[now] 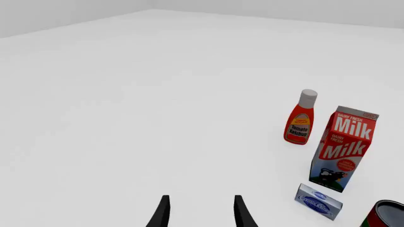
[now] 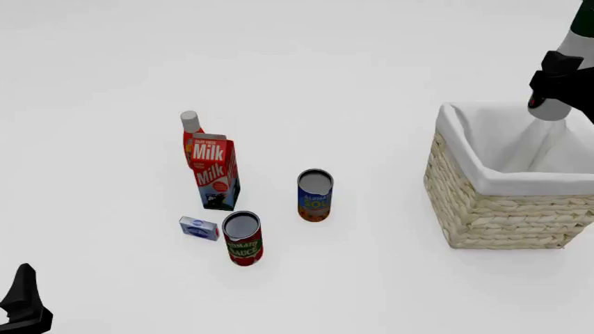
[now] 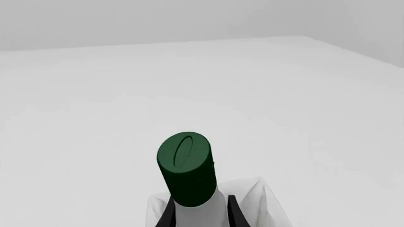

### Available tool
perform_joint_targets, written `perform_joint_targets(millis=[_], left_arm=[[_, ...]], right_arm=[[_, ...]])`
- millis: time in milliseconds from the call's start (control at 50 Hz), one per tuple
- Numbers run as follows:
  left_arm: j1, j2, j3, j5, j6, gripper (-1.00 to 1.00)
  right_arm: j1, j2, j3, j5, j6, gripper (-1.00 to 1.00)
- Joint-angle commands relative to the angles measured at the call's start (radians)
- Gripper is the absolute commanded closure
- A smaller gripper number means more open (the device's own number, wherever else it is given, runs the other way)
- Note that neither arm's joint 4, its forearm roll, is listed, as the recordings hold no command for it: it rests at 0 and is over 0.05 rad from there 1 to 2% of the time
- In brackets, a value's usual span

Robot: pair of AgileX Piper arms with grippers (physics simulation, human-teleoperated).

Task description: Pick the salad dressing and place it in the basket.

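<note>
My right gripper [image 2: 558,85] is shut on the salad dressing [image 2: 547,109] and holds it above the far right side of the basket [image 2: 483,202]. In the right wrist view the bottle's dark green cap [image 3: 187,168] and white neck stand between the fingers [image 3: 166,213], with the basket's white cloth lining [image 3: 268,204] just below. The basket is pale woven wicker and stands at the right of the table. My left gripper [image 1: 200,213] is open and empty, low at the near left [image 2: 24,306], far from the basket.
A group of groceries stands left of centre: a red ketchup bottle [image 2: 191,132], a milk carton [image 2: 214,172], a small blue box [image 2: 199,227], a tomato sauce can [image 2: 242,237] and a blue can [image 2: 315,195]. The left wrist view shows the ketchup [image 1: 300,120], milk [image 1: 344,146] and box [image 1: 319,202].
</note>
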Motion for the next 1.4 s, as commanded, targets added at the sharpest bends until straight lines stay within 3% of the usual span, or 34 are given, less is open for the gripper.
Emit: perform_joint_targets(millis=[20,540,1400], left_arm=[[0.000,0.000,0.000,0.002,0.000,-1.00],[0.003,0.000,0.000,0.007,-0.011,-1.00],[-0.006,0.000,0.000,0.006,0.002,-1.00]], right_arm=[[-0.018,0.057,-0.019,-0.001,0.044,1.00],[0.003,0.123,-0.060,0.032,0.011,1.00],[-0.020,0.233,0.042,-0.090,0.047,1.00]])
